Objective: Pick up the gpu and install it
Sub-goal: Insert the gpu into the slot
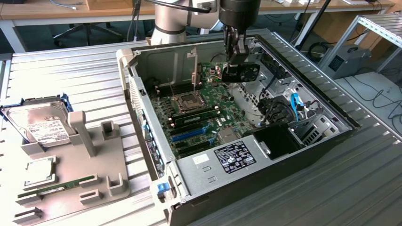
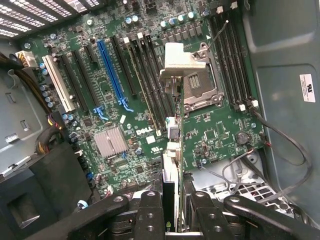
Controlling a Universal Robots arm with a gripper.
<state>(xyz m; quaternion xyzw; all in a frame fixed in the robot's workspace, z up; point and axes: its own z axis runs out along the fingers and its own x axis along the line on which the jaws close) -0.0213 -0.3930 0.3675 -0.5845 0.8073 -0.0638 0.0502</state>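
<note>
Closest to us, the gripper (image 2: 173, 210) has its jaws clamped on the gpu (image 2: 171, 170), held edge-on. The card's silver bracket (image 2: 181, 62) points away from us, over the motherboard (image 2: 220, 132) beside the CPU socket (image 2: 202, 82), inside the open computer case (image 1: 251, 188).

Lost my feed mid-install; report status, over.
Status: gripper shut on gpu. Card edge-on above motherboard, not seated. Loose cables off to one side, clear of card.

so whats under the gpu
The green motherboard, its black slots on one side of the gpu and the cpu socket on the other. The strip right beneath the card is covered.
</note>
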